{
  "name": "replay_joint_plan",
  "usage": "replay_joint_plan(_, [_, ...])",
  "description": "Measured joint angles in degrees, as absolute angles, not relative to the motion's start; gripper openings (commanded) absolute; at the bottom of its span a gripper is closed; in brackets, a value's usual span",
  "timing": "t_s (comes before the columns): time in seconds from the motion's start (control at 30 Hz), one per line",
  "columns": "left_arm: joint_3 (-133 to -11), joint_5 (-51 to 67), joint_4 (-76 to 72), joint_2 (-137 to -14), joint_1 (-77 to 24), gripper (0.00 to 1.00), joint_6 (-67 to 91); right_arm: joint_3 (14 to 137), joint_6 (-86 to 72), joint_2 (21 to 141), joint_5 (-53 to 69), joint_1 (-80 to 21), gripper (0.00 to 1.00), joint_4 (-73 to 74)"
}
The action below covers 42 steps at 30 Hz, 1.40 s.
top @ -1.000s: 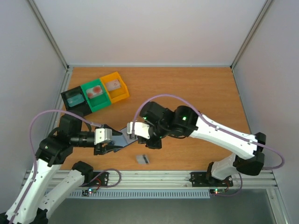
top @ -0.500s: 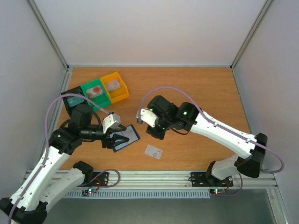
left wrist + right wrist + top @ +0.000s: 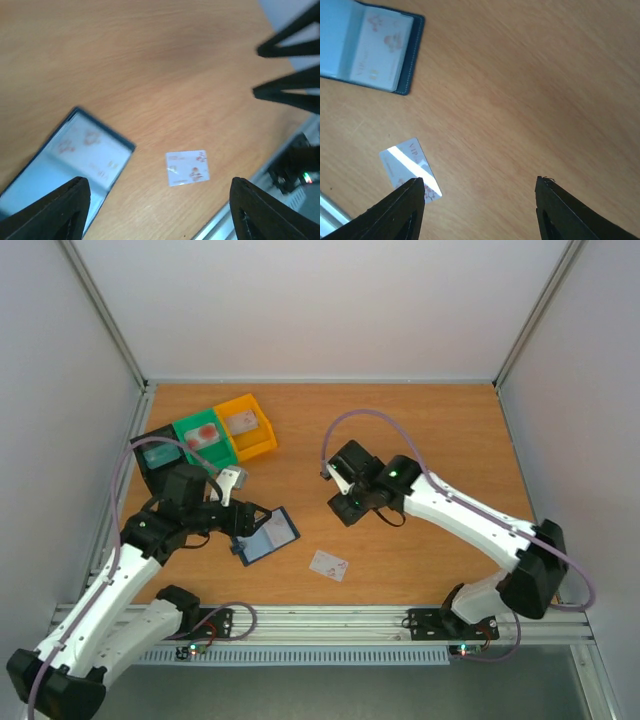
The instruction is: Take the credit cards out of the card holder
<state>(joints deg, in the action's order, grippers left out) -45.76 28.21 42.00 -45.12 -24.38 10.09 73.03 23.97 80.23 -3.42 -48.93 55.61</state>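
**Surroundings.** On the table (image 3: 420,420), a black bin (image 3: 157,453), a green bin (image 3: 203,440) and a yellow bin (image 3: 247,427) stand in a row at the far left, each with a small item inside. Your left arm covers part of the black bin. The card holder (image 3: 266,536) lies open and flat, near the front edge. A pale card with reddish marks (image 3: 382,47) sits in one of its pockets. A second pale credit card (image 3: 328,565) lies loose on the wood just right of the holder, apart from it and with nothing over it.

**Change.** Half a second ago the left fingers straddled the holder. They are now drawn back to its left edge. The right gripper has moved right, away from the holder. The loose card has not moved.

**Pose.** Your left gripper (image 3: 250,528) reaches in well above the table from the left, jaws spread and empty. Your right gripper (image 3: 342,508) hangs above bare wood, pointing down, jaws also spread and empty.
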Motion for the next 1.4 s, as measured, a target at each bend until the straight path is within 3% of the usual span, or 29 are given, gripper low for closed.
replay_joint_plan(0.23, [-35.2,24.1,42.1,-46.8,-21.6,0.78,28.9,73.4,18.8,90.5,-4.0,-49.3,0.63,54.8])
replay_joint_plan(0.33, [-33.7,23.9,42.4,-47.3,-21.1,0.79,32.4,72.4,17.6,93.3,-3.1,-51.0,0.76,55.6])
replay_joint_plan(0.43, [-33.7,23.5,41.8,-47.2,-20.6,0.79,34.6,72.6,17.5,97.6,-2.3,-55.4,0.81,56.6])
replay_joint_plan(0.5, [-33.7,23.2,41.7,-46.9,-20.1,0.80,35.6,72.8,17.6,100.7,-1.4,-58.4,0.95,57.1])
replay_joint_plan(0.53, [-33.6,23.1,41.6,-46.6,-19.9,0.80,36.0,72.8,17.5,102.0,-1.1,-59.4,0.98,57.3])
replay_joint_plan(0.67, [-33.0,22.6,41.1,-44.8,-18.8,0.80,37.4,72.8,18.1,106.6,1.2,-62.0,0.98,58.5])
replay_joint_plan(0.83, [-31.9,22.6,40.4,-44.2,-18.0,0.80,38.4,72.8,18.1,109.9,1.1,-61.9,0.93,59.0])
replay_joint_plan(1.17, [-31.1,22.7,39.0,-44.2,-17.1,0.80,39.2,72.0,17.9,110.9,2.9,-63.0,0.54,60.2])
replay_joint_plan(1.4, [-30.5,22.9,38.2,-44.2,-16.7,0.80,40.1,71.3,15.3,110.5,1.6,-62.8,0.52,61.1])
